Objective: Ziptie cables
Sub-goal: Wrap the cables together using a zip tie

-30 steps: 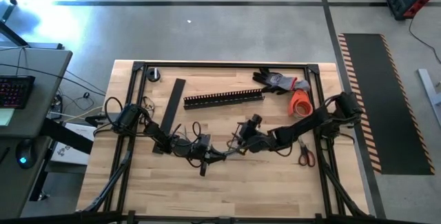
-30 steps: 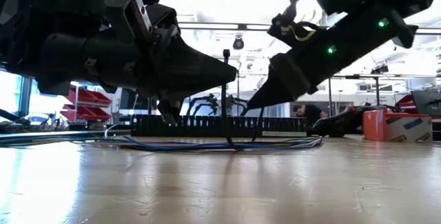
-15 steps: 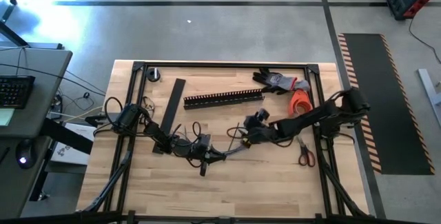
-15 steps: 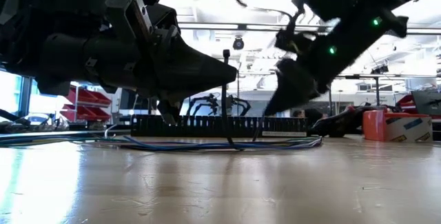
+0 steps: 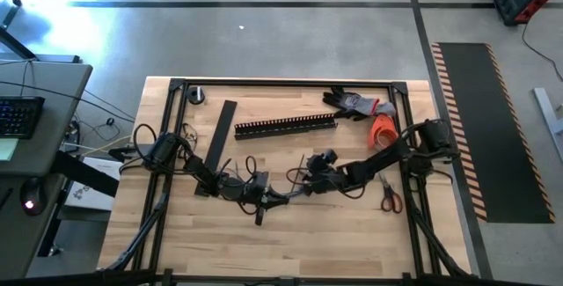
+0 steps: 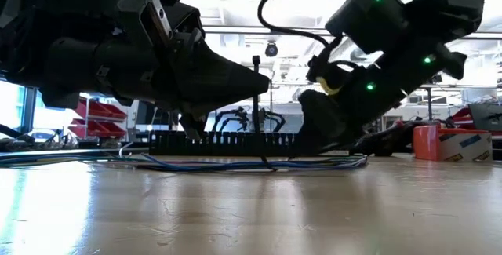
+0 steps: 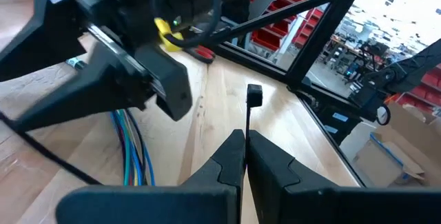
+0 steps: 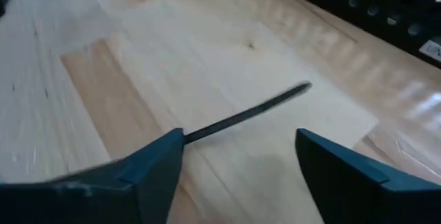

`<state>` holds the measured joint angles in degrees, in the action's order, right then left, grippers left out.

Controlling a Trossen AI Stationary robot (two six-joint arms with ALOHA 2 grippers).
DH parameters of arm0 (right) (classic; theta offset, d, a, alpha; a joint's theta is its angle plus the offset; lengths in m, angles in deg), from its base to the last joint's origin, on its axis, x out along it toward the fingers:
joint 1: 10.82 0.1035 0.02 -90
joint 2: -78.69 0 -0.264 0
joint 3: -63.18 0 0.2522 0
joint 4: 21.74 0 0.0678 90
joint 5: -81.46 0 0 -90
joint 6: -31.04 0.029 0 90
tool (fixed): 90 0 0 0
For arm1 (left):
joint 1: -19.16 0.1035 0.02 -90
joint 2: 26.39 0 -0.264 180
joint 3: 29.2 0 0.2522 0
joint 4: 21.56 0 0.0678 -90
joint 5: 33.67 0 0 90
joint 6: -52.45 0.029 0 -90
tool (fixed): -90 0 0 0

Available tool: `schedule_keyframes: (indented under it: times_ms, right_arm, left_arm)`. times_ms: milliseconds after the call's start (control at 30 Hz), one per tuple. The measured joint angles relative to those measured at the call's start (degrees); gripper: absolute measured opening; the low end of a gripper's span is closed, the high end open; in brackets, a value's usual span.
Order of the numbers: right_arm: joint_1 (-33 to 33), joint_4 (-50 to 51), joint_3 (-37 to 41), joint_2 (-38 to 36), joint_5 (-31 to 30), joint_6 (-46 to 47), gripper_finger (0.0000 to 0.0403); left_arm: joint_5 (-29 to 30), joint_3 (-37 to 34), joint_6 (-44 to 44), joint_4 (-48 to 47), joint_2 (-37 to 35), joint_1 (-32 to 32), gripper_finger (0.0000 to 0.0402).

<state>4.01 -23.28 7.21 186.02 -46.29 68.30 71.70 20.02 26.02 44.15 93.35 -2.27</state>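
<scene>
Near the middle of the wooden table (image 5: 352, 233), the left gripper (image 7: 245, 156) had its two fingers pressed together on the ziptie (image 7: 247, 117), pinching it. The thin strip stood almost straight up from the fingers, with its little square head at the top. Its other end ran down and looped under the cables (image 6: 235, 164), which lay flat in a long line across the table. Just beside it, the right gripper (image 8: 238, 158) had its fingers spread wide. The free tail of the ziptie (image 8: 251, 114) lay slanted in the gap between them, not touched. The right gripper was the closer one to that tail, so it looked ready to grab it. Farther back lay the black slotted channel (image 5: 286, 127).
</scene>
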Motion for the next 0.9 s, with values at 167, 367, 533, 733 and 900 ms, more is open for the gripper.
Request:
schedule_keyframes:
  times_ms: [167,367,533,733,900]
  right_arm:
    - [-1.55,-3.43,-0.02,0.28,2.22,-3.14,0.0187]
    - [-2.46,-6.11,0.00,0.28,8.20,-7.77,0.0143]
    - [-2.52,-8.08,-0.02,0.28,9.29,-9.00,0.0143]
    - [-3.01,-8.11,-0.02,0.28,8.51,-9.35,0.0116]
    - [-2.61,-8.38,-0.02,0.28,8.07,-12.40,0.0025]
  left_arm:
    - [0.17,0.00,0.06,0.01,0.00,-0.04,0.0000]
    - [0.20,0.00,0.06,-0.03,0.00,-0.04,0.0000]
    - [0.20,0.00,0.06,-0.26,0.00,-0.04,0.0000]
    - [0.21,0.00,0.06,-0.29,0.00,-0.04,0.0000]
    - [0.22,0.00,0.06,-0.30,0.00,-0.04,0.0000]
